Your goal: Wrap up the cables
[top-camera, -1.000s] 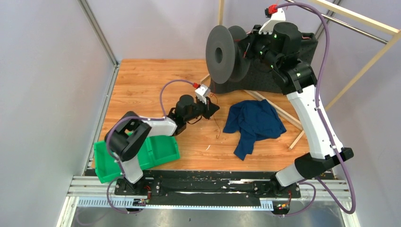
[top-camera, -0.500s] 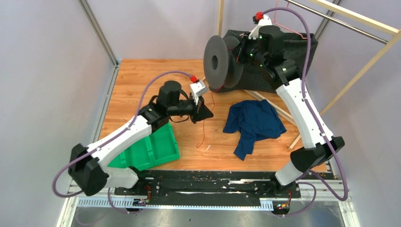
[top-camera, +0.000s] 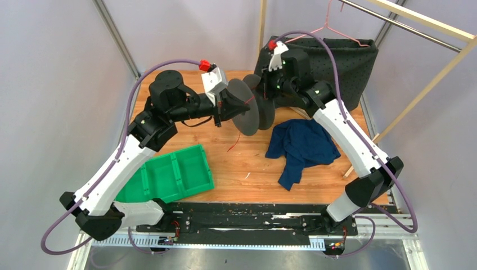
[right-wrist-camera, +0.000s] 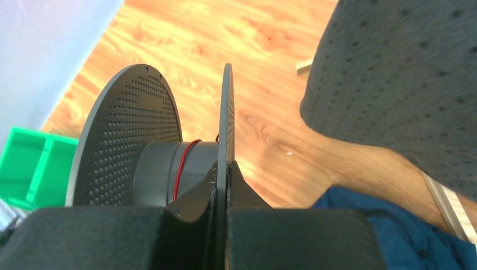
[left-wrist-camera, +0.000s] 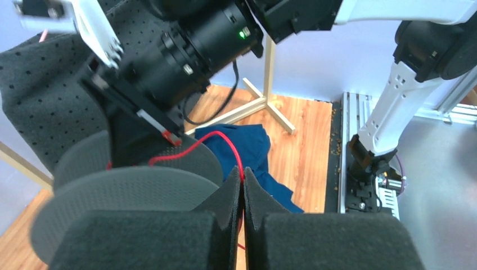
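You have the wooden table under everything. At its far edge stands a dark dotted cover, draped and upright. A blue cloth lies crumpled on the wood right of centre. A green bin, split into compartments, sits near the left arm's base.

The spool is grey with two perforated flanges. It is held off the table between the two arms, with its axis roughly level.

Right gripper: your pads are pressed onto the thin rim of one flange, with the disc edge running up out of the seam between them. That grip carries the spool.

Left gripper: the pads are closed to a hairline with only the wire between them, just beside the other flange.

Red cable: from the left pinch it arcs up and back toward the spool near the right gripper. The right wrist view shows a red turn around the hub, between the flanges. From overhead, a loose tail hangs below the spool toward the wood. You cannot tell whether its end touches the table.
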`<state>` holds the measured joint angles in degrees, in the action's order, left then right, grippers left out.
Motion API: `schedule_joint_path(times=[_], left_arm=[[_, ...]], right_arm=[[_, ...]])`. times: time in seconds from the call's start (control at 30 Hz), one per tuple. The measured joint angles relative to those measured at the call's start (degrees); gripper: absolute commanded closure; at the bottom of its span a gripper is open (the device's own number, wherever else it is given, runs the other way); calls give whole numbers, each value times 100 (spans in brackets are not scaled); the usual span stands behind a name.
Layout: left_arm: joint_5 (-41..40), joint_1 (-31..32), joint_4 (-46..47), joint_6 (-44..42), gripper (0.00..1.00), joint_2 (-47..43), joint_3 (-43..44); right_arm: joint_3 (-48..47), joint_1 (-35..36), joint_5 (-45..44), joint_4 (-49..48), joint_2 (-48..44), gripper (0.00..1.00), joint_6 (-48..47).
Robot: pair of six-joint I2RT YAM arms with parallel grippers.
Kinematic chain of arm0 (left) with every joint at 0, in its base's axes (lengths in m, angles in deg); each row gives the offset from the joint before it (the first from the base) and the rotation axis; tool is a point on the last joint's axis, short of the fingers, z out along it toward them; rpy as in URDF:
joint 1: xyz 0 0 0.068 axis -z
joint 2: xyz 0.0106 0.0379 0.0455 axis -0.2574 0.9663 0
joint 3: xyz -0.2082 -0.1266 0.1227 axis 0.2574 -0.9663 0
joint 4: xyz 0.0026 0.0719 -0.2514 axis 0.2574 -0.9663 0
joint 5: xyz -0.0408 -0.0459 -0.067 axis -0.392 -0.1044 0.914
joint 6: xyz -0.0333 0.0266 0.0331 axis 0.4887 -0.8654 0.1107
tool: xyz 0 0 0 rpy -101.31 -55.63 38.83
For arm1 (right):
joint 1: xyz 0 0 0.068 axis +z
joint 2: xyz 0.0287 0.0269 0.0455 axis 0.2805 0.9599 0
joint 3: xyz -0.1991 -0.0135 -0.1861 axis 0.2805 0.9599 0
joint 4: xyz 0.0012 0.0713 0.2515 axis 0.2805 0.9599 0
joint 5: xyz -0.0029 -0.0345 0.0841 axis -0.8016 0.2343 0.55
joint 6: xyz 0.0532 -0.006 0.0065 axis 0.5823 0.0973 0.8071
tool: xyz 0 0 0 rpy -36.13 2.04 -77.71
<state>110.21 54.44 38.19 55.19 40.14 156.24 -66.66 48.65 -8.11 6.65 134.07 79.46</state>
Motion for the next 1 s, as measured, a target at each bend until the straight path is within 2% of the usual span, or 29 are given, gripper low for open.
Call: schedule_joint_path(times=[0.2, 0.47, 0.7, 1.0], left_arm=[[-238, 0, -203, -247, 100, 341, 387], [-901, -199, -35, -391, 100, 382, 374], [-957, -861, 632, 87, 100, 468, -162], [-789, -1346, 509, 24, 100, 634, -859]], right_arm=[[621, 138, 138, 254, -275, 99, -398], [1132, 138, 337, 544, -986, 99, -890], [1355, 140, 841, 717, -1377, 99, -1311], [1217, 138, 988, 1115, -1790, 99, -1508]])
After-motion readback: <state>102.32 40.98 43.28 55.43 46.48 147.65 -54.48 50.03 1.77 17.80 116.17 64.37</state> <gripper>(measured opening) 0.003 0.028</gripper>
